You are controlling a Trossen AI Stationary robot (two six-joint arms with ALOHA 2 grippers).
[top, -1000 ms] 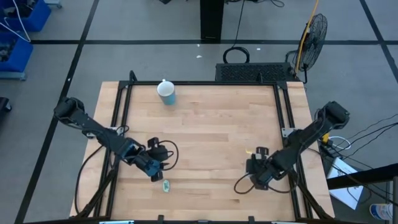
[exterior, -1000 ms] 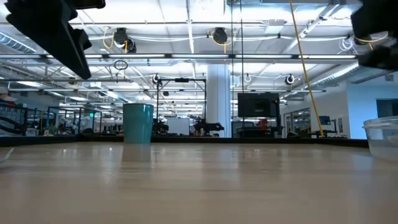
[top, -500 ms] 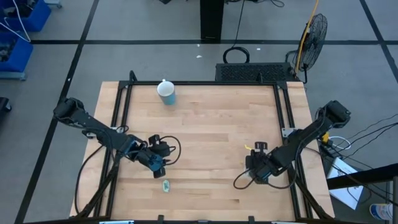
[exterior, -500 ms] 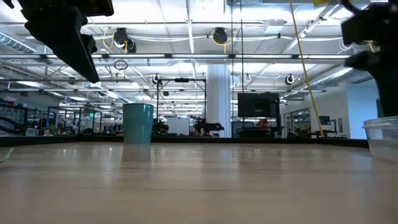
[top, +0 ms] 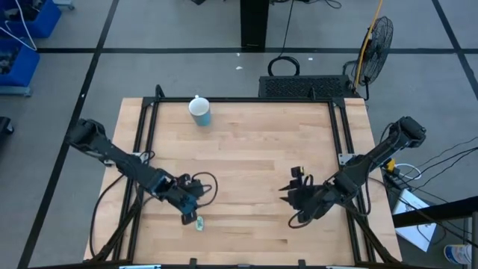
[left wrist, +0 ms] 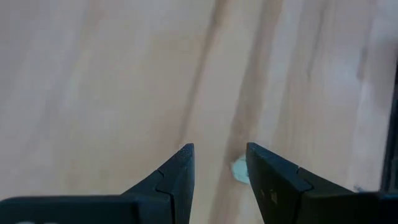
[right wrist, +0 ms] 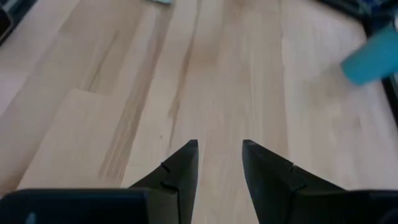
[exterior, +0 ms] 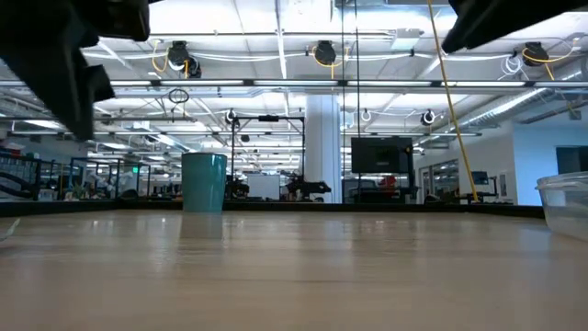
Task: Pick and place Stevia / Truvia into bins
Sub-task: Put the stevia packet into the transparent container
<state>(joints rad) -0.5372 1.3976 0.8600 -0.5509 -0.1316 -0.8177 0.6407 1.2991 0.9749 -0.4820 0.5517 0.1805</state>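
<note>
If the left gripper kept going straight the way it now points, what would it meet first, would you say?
Most likely the small pale green paper sachet, which shows just ahead between the open fingers of the left gripper, lying on the wooden table; depth is uncertain.

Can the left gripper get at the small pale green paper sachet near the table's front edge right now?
Probably yes: the left gripper hangs open just beside the pale green sachet, which lies flat on bare wooden table with nothing between them.

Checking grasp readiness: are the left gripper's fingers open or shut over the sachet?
Open: the left gripper shows a gap between its fingers, with the sachet visible there.
</note>
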